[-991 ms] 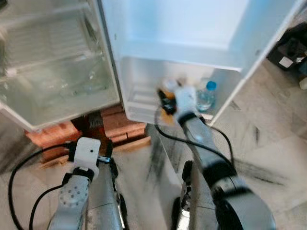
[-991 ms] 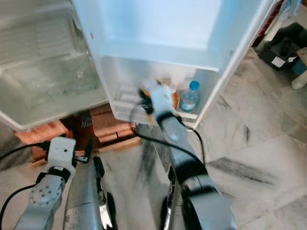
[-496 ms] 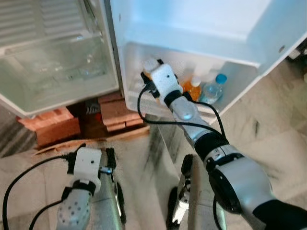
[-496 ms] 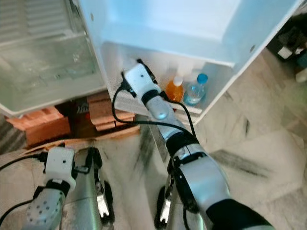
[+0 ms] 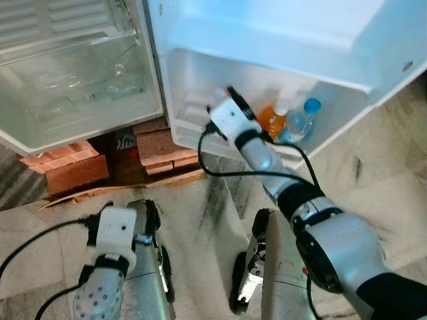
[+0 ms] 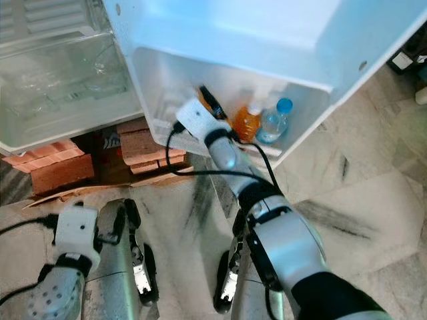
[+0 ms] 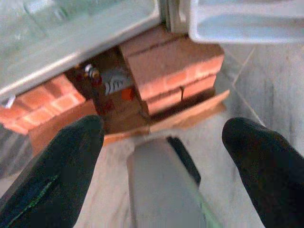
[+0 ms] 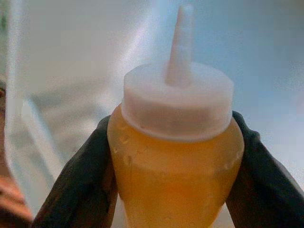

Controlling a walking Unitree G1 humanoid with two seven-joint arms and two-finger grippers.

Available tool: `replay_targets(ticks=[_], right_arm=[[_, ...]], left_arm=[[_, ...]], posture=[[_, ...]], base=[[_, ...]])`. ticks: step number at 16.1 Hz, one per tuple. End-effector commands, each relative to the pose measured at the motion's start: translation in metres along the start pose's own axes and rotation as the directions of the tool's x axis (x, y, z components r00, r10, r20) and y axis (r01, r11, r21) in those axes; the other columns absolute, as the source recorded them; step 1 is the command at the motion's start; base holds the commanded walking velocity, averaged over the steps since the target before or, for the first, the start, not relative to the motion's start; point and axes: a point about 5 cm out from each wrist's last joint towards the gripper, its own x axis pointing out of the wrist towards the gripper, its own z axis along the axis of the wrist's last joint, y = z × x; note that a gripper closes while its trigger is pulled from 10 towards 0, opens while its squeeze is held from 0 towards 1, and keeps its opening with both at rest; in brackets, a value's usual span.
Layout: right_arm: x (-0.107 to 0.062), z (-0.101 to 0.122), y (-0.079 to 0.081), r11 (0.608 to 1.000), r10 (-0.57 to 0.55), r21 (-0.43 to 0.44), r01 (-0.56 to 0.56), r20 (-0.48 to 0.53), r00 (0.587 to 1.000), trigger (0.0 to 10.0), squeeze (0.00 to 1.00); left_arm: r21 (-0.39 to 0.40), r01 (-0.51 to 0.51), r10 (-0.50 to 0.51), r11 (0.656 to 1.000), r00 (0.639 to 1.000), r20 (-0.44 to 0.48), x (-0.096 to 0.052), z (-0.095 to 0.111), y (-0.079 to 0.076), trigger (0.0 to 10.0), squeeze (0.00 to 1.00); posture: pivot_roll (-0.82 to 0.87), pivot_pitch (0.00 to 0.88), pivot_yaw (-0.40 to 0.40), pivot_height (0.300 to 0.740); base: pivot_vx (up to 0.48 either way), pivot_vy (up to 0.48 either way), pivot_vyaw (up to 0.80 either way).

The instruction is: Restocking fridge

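My right gripper (image 8: pixel 173 142) is shut on a yellow-orange squeeze bottle (image 8: pixel 175 180) with a white nozzle cap, one black finger (image 8: pixel 80 185) on each side. It reaches into the lower shelf (image 5: pixel 193 143) of the open fridge door, and a bit of the held bottle (image 6: pixel 204 95) shows past the wrist. To its right on the same shelf stand an orange drink bottle (image 5: pixel 271 121) and a blue-capped water bottle (image 5: pixel 298 123). My left gripper (image 7: pixel 161 128) hangs open and low above the floor, holding nothing.
The fridge body's clear crisper drawer (image 5: pixel 73 87) is at the left. Red bricks (image 5: pixel 63 170) and a wooden board prop up the fridge. Marble floor (image 5: pixel 393 193) spreads to the right. My own legs show at the bottom.
The camera has shifted. My right gripper, still holding the squeeze bottle, has moved left, away from the orange bottle in the door shelf. The left arm stays idle.
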Motion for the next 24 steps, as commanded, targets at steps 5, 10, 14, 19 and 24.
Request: replay_targets(ticks=[5, 10, 14, 19, 24], right_arm=[[-0.030, -0.057, 0.013, 0.963, 0.018, 0.262, 0.060, -0.284, 0.959, 10.0, 0.00], [-0.042, -0.076, -0.017, 0.930, -0.063, 0.321, 0.180, -0.342, 0.937, 10.0, 1.00], [-0.037, -0.068, -0.038, 0.940, -0.148, 0.255, 0.225, -0.289, 0.946, 10.0, 1.00], [-0.016, -0.027, -0.055, 0.951, -0.171, 0.250, 0.180, -0.059, 0.984, 10.0, 1.00], [-0.016, -0.011, -0.067, 0.945, -0.174, 0.295, 0.141, 0.088, 0.981, 10.0, 1.00]], left_arm=[[-0.003, 0.012, -0.012, 1.000, 1.000, -0.021, -0.001, 0.000, -0.003, 10.0, 0.00], [0.006, 0.025, -0.025, 1.000, 1.000, -0.011, 0.011, 0.001, -0.003, 10.0, 0.00], [0.016, 0.041, -0.041, 0.999, 0.999, -0.003, 0.021, 0.001, -0.004, 10.0, 0.00], [0.031, 0.031, -0.031, 0.999, 0.999, 0.006, 0.033, 0.000, 0.000, 10.0, 0.00], [0.037, 0.051, -0.052, 0.998, 0.998, 0.018, 0.048, -0.001, -0.003, 10.0, 0.00]], posture=[[0.36, 0.424, -0.102, 0.527], [0.33, 0.395, -0.091, 0.527], [0.32, 0.370, -0.081, 0.527], [0.29, 0.314, -0.072, 0.527], [0.26, 0.252, -0.054, 0.527]], base=[[0.000, 0.000, 0.00], [0.000, 0.000, 0.00], [0.000, 0.000, 0.00], [0.000, 0.000, 0.00], [0.000, 0.000, 0.00]])
